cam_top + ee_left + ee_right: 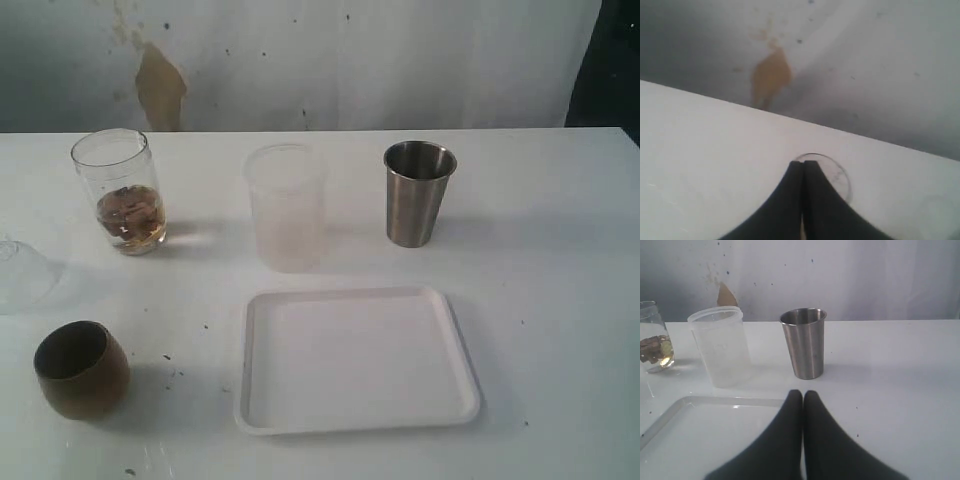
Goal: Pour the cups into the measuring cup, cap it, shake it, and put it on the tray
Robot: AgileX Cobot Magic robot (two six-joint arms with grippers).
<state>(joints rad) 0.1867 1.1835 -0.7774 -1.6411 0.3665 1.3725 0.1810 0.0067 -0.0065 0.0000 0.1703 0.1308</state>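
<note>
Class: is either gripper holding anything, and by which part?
Nothing is held. The left gripper and the right gripper are shut, fingers pressed together with nothing between them.

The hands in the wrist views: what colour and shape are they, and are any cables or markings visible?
The left hand and the right hand look alike: two plain black fingers each, broad at the base, curving to narrow rounded tips. No cables or markings show. Only the fingers are in view.
</note>
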